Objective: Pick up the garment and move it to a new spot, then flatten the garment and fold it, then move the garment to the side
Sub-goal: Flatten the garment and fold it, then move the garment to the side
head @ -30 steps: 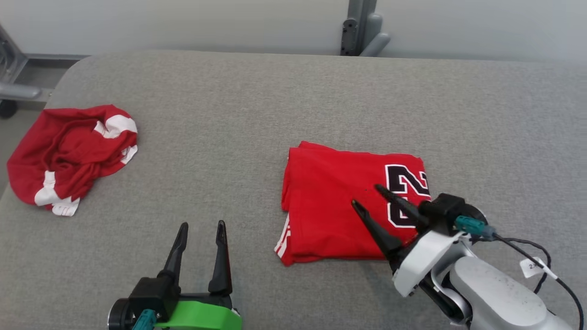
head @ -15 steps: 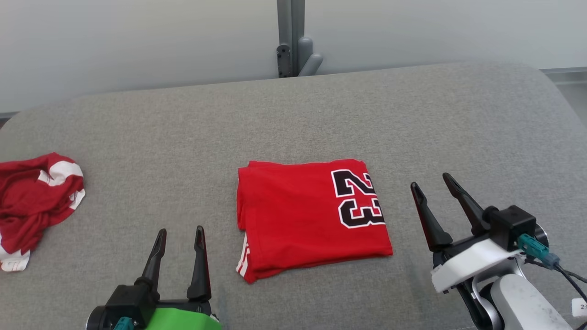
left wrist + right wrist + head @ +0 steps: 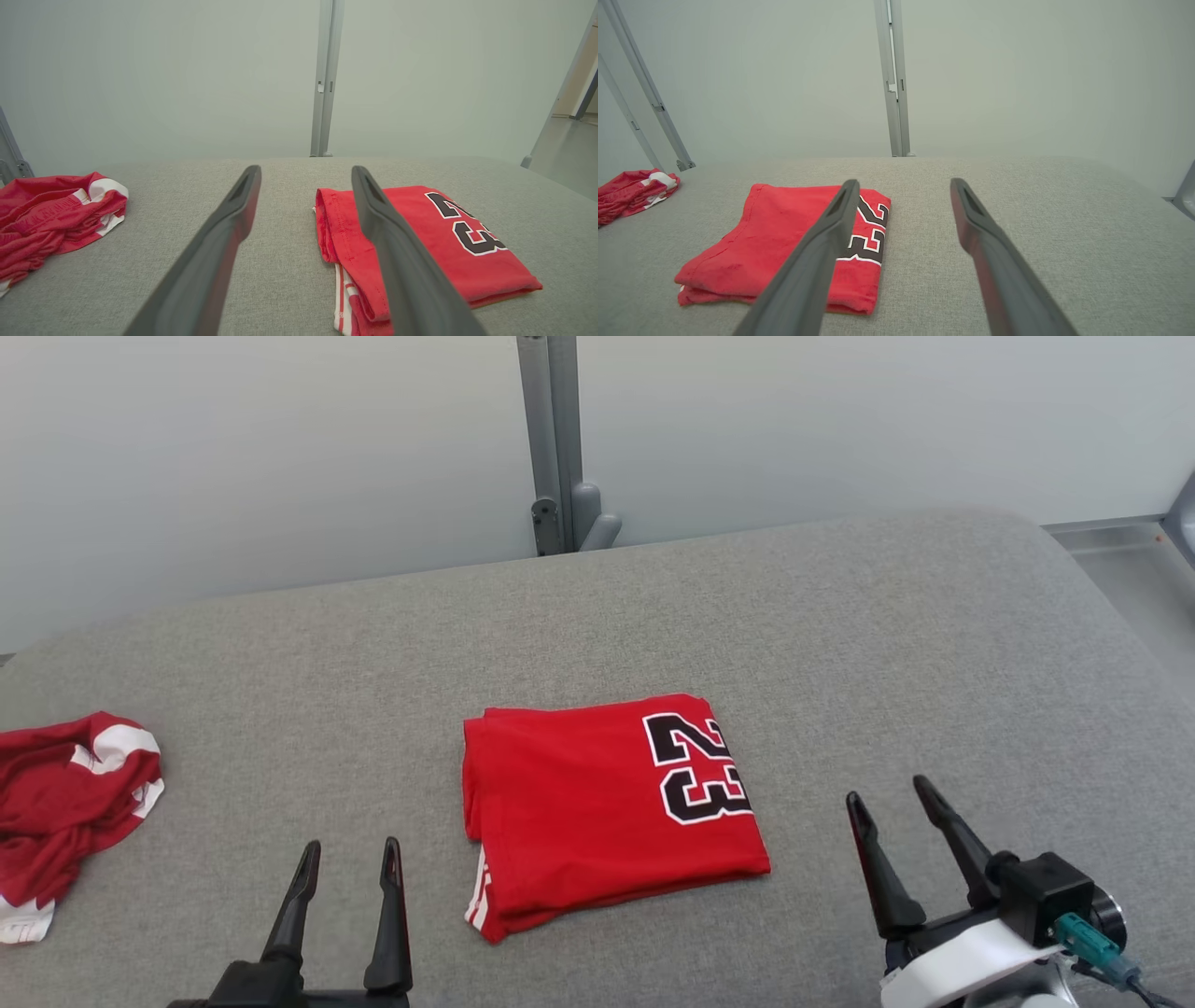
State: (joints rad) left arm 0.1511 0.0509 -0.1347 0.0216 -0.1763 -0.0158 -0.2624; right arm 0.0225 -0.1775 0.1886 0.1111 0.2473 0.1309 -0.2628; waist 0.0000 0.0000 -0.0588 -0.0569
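Jaws stood wide and empty on your left gripper (image 3: pixel 351 846) and right gripper (image 3: pixel 888 791). The folded garment (image 3: pixel 607 812) lay between them, just beyond; a crumpled red cloth (image 3: pixel 65 793) sat well left.

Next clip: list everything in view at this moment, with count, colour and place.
folded garment: one, red with a black-and-white 23, middle of the table
crumpled garment: one, red and white, far left of the table
table: one, grey fabric top, under both garments
post: one, grey metal, upright behind the table
wall: one, pale, behind the table
left gripper: one, dark fingers apart, lower left of the head view, holding nothing
right gripper: one, dark fingers apart, lower right of the head view, holding nothing
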